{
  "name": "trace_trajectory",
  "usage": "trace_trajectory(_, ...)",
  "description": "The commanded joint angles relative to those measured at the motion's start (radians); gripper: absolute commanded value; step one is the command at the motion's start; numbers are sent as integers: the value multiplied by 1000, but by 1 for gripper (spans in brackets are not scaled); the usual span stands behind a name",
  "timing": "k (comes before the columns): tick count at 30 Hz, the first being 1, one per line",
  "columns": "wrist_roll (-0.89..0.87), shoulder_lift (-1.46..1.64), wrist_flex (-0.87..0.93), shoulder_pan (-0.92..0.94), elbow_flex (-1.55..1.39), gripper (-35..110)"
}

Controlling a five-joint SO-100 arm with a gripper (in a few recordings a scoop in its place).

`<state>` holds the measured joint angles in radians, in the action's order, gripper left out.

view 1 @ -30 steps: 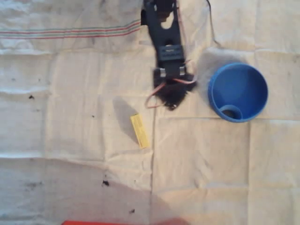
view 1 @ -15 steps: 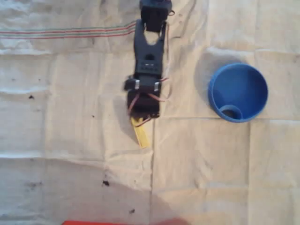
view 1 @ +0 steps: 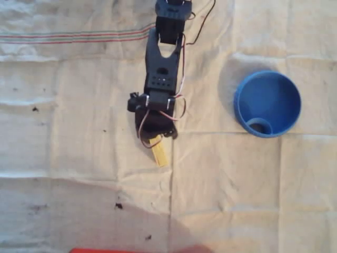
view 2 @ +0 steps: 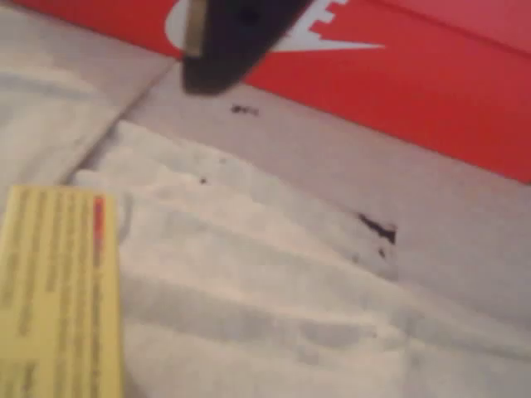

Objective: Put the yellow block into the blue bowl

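From overhead, I have the gripper [view 1: 154, 134] sitting over the upper end of the block [view 1: 159, 153], which lies flat on the cloth [view 1: 79, 132] and sticks out below the arm's head. I judge the arm is placed there so the fingers can come down astride the bar's narrow width, since across its length it would not fit between them. The bowl [view 1: 267, 104] stands well off to the right of the gripper, upright and open, with nothing between the two, so I expect a plain sideways carry once I have the bar. The black wrist hides the fingertips here, so I cannot tell whether they are spread or closed.

In the wrist view, the block [view 2: 58, 290] lies at lower left, resting on the wrinkled cloth [view 2: 274, 282], its printed face up. One dark finger [view 2: 228, 41] hangs at the top, off the bar and not touching it; I cannot make out its partner, so the gap stays unknown. A red box [view 2: 431, 91] lies beyond. I take it the grasp is not yet made.
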<state>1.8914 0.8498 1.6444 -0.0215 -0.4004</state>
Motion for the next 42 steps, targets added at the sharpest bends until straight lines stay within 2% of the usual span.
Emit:
trace_trajectory(1,11,5,-37,31,91,29)
trace_trajectory(8,11,-69,-132,54,91,29)
trace_trajectory(42,-3,-221,-149,9,91,28)
